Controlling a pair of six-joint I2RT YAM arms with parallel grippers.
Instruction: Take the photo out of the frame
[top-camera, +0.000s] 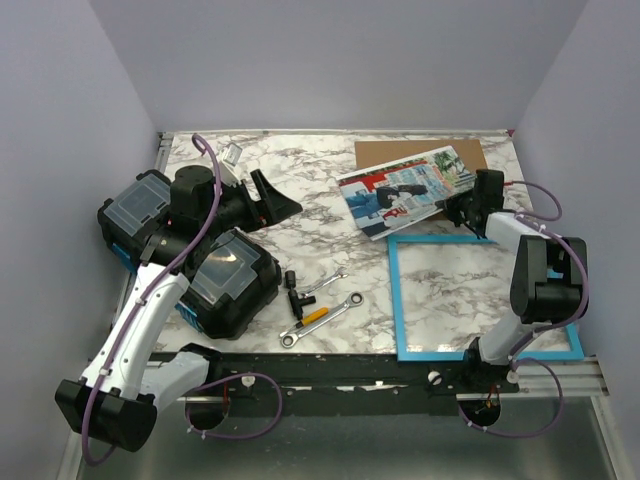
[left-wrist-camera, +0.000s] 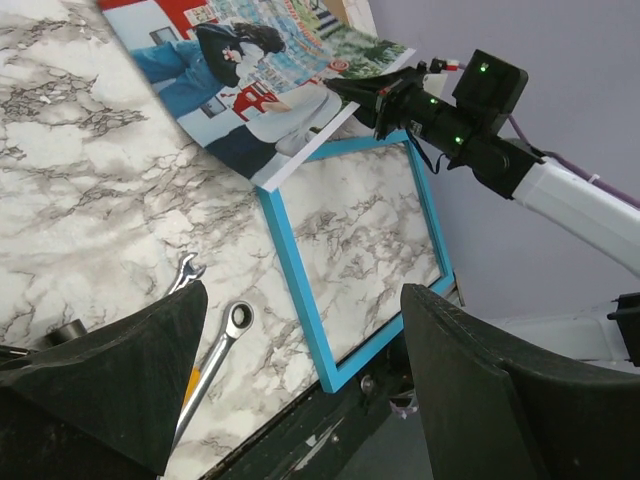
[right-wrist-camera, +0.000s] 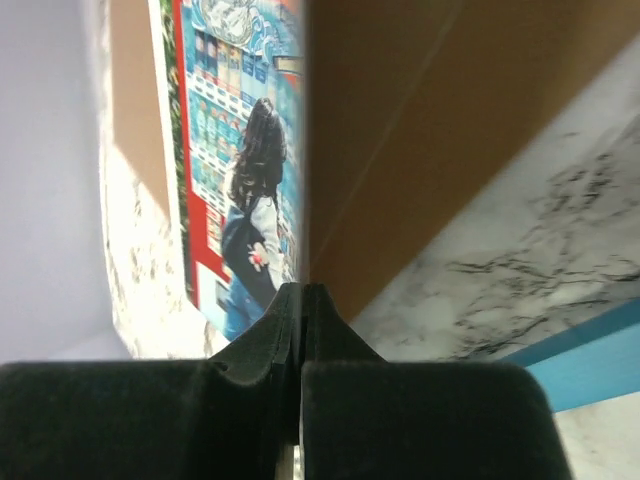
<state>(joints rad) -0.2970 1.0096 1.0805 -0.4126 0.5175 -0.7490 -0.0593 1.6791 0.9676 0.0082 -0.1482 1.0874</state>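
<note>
Photo out of the frame, pinched in your right gripper.
Your right gripper was clamped shut on the photo's near edge and held it tilted just past the frame's far side, partly over the brown board. The frame lay flat with the table showing through it. Your left gripper hung spread wide, holding nothing, by the toolboxes.

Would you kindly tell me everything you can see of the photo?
The photo is a thin colourful print: a dark-haired figure in blue and white, red patches, greenery, white margin. It is out of the frame, beyond its far side, partly over the brown board. The shut right claw pinches its near edge.
</note>
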